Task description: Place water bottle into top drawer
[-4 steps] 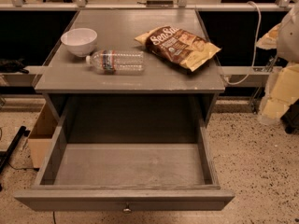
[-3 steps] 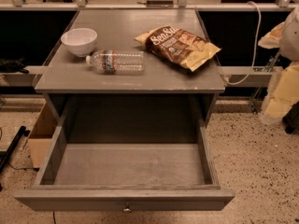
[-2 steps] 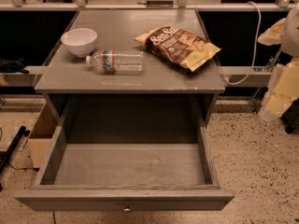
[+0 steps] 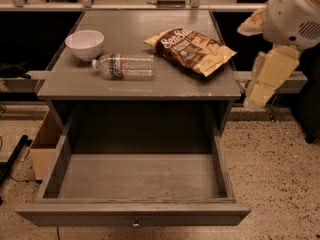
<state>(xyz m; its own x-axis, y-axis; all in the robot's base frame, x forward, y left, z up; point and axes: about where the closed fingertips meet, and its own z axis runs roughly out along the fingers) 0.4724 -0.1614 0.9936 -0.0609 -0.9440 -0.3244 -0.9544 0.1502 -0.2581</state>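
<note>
The water bottle point(image 4: 125, 65) lies crosswise on the bench point(image 4: 150, 88), cap pointing left, well left of my gripper point(image 4: 262, 90) hanging beyond the bench's right edge, spread wide open.

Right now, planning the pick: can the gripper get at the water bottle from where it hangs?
Probably yes. The water bottle lies on its side, uncovered, on the table; the gripper hangs beyond the table's right edge. Only the chip bag lies between them, low enough to pass over.
</note>
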